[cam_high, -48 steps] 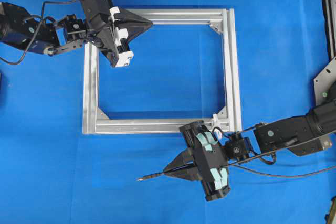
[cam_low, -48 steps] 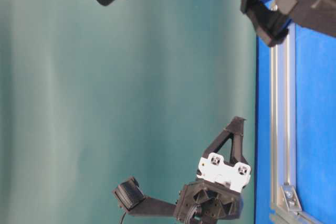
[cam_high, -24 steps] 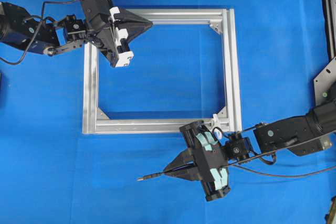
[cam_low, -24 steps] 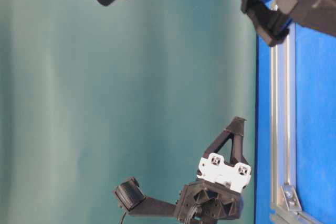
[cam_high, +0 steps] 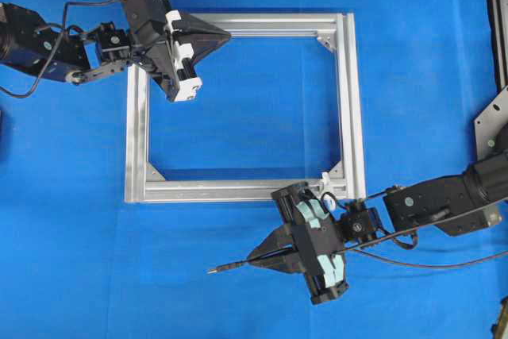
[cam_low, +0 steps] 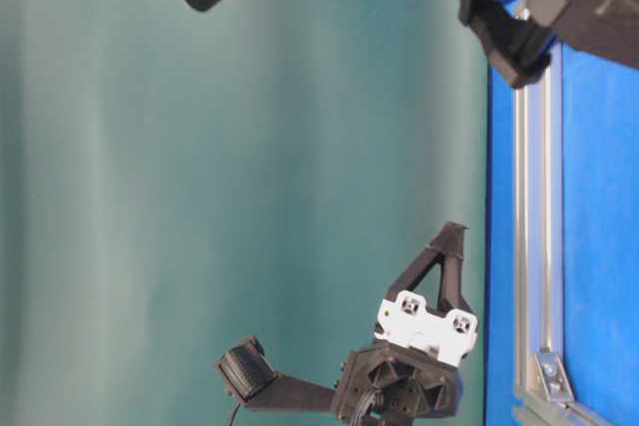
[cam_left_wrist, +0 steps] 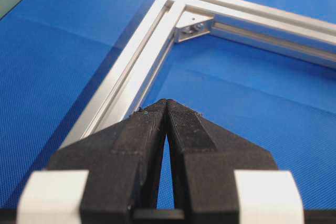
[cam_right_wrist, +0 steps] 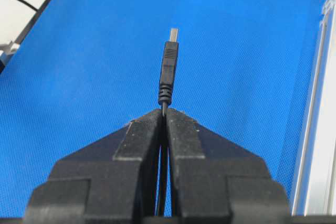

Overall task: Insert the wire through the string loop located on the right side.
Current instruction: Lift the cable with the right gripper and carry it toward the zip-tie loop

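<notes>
Nothing moved; right gripper [cam_high: 252,260] pinches wire [cam_high: 224,268] below frame [cam_high: 352,101]; left gripper [cam_high: 226,35] closed, empty.

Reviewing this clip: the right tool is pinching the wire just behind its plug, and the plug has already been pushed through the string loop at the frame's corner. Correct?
Not quite. The right tool does pinch the wire just behind its plug, but the plug is not through the string loop. The overhead view shows the plug pointing away over the blue mat, clear of the frame.
</notes>
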### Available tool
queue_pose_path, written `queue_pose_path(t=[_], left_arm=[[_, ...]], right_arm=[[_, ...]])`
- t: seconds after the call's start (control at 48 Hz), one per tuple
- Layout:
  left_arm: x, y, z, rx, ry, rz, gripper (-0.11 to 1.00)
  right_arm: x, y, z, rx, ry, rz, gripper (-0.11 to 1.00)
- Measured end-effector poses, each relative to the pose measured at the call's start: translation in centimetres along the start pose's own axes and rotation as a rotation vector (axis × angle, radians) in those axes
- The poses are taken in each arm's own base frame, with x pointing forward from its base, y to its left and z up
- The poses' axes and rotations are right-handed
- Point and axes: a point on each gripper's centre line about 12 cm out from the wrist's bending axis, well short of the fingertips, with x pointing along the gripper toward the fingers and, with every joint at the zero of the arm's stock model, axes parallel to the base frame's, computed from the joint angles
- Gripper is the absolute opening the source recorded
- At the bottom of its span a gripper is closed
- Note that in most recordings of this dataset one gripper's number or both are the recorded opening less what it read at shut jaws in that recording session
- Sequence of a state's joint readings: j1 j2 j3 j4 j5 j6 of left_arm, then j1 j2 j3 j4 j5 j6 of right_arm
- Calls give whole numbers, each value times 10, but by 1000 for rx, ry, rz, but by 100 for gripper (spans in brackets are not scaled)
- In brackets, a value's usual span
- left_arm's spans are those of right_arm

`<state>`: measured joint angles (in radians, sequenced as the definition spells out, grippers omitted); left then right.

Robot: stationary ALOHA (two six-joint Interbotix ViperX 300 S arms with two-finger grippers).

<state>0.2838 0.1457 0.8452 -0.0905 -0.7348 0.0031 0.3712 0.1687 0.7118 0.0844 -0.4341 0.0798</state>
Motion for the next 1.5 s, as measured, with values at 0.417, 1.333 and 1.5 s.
queue_pose_path(t=[0.417,1.333,1.5], left_arm=[[0,0,0,0,0,0,0],[0,0,1,-8,-2,0,0],[0,0,0,-8,0,0,0]], right_arm=[[0,0,1,0,-2,0,-3],[-84,13,-37,45,51,27,-3],[-118,7,-53,75,57,16,-3]])
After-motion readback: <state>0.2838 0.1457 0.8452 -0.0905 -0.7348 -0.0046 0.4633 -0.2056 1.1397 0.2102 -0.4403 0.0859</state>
